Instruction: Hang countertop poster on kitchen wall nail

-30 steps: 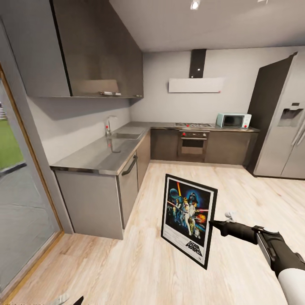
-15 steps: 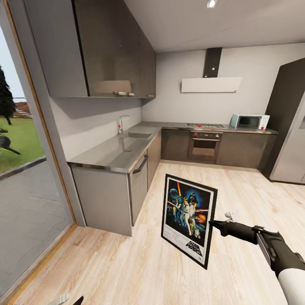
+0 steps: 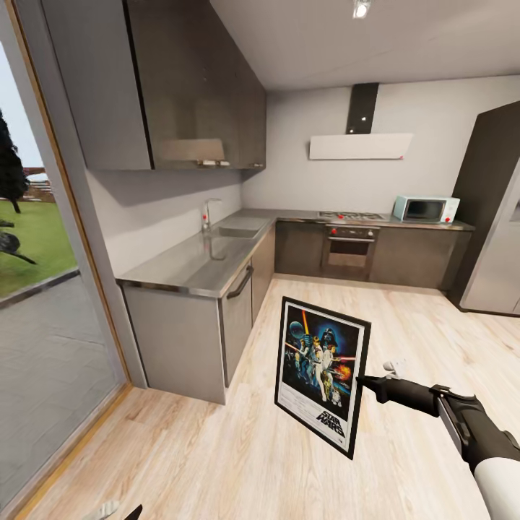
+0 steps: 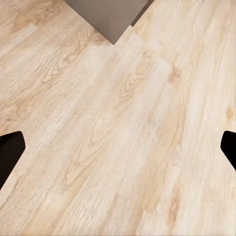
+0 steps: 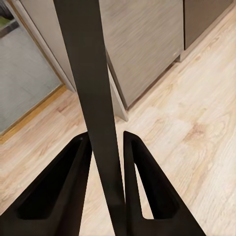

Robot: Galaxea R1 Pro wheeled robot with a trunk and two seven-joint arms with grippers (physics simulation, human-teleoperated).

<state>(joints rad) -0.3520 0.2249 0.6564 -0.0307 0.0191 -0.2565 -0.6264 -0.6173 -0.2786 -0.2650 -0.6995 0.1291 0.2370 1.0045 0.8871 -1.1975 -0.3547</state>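
Note:
The poster, black-framed with the Star Wars print, hangs upright above the wood floor, and my right gripper is shut on its right edge. In the right wrist view the frame's edge runs as a dark strip between the two fingers. The kitchen countertop, grey metal with sink and tap, lies ahead to the left. My left gripper is open over bare floor, holding nothing. The wall nails are too small to tell on the grey walls.
Dark cabinets stand under the counter, with wall cupboards above. An oven, a teal microwave and a tall fridge line the back. A glass door stands at the left. Open wood floor stretches ahead.
The camera has swung left, so the kitchen sits further right in the picture and more of the glass door shows. The poster stays held the same way in my right gripper.

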